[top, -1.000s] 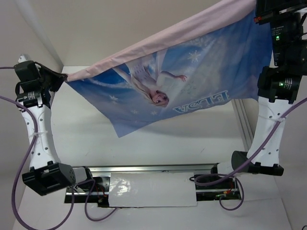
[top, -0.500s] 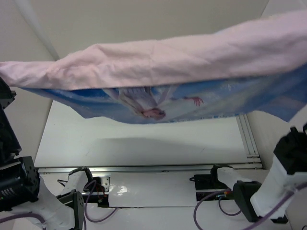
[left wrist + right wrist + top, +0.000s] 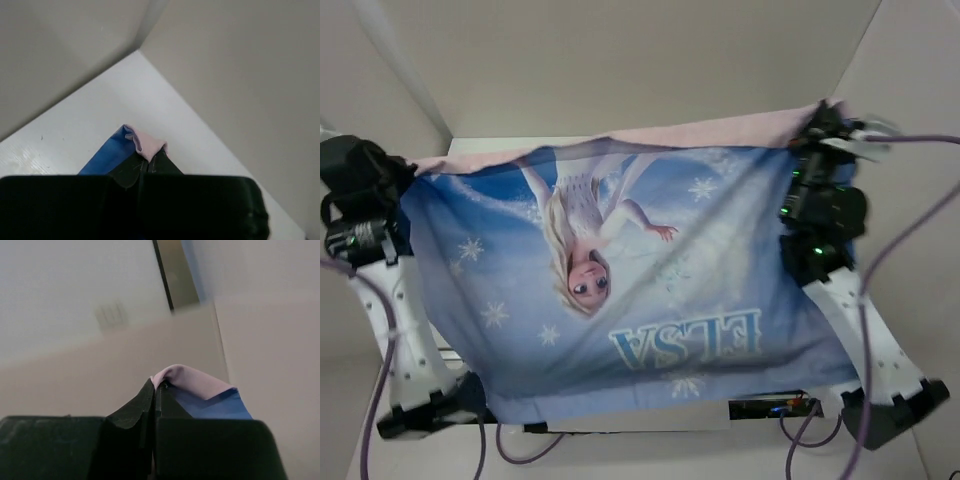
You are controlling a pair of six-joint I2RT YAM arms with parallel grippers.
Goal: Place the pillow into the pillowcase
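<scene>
Top view: large thin fabric pillowcase [image 3: 620,300], blue printed face toward the camera with upside-down Elsa figure, snowflakes and white lettering, pale pink reverse showing only as a strip along the far top edge. Hung in the air as a slack sheet, lower edge loose. Left gripper [image 3: 408,172] pinched tight on the top left corner, right gripper [image 3: 812,125] pinched tight on the top right corner. Soft cream-yellow pillow nowhere in view; possibly hidden behind the sheet, cannot tell. Left wrist view: black fingertips [image 3: 127,172] pressed together, small peak of pink and blue cloth poking out between them, white matte table [image 3: 85,115] and plain grey walls [image 3: 225,75] beyond. Right wrist view: black fingertips [image 3: 135,407] likewise closed on a folded pink tip with blue just beside it, no gap at the pads. Handling, as a judgement: very light, limp, zero stiffness, smooth weave, likely to slide out of a shallow pinch under a jerk; not fragile. Corner pinches fine for spreading, no use for stuffing unless on a single layer of the mouth. Open edge not identifiable from these frames, nor the layer count in either pinch. Best hold probably on the hem at the mouth, one layer per gripper, well apart, to gape it open. Pillow expected soft, bulky, compressible: take by an edge or corner, feed corner first.
</scene>
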